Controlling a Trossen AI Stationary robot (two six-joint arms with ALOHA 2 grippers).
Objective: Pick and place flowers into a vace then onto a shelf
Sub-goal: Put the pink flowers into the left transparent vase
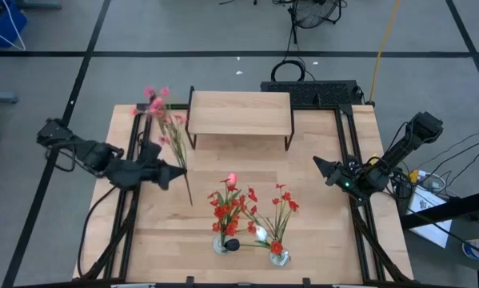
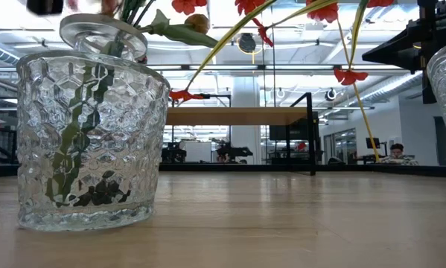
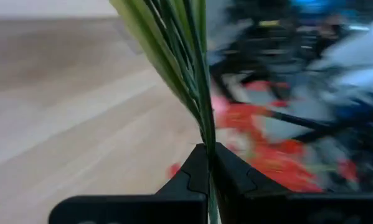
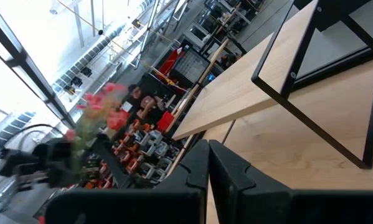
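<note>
Holding a pink flower stem (image 1: pixel 173 136) pinched tight between its fingers, the left gripper (image 1: pixel 177 170) has blossoms way out to the side. Right gripper (image 1: pixel 322 166) sits closed on nothing. Worry: that floppy stem could snag the red flowers (image 1: pixel 233 210) already in the vase (image 1: pixel 225 244), or miss its mouth.

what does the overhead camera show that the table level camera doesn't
Only the high view shows both arms: the left hand shut on a pink-blossomed green flower stem, and the empty right hand shut beside the table's right edge. Only the low view shows the honeycomb pattern of the clear glass vase and the room behind. Both show the low light-wood shelf on black metal legs, with nothing on it, and the red flowers standing in glass vases.
</note>
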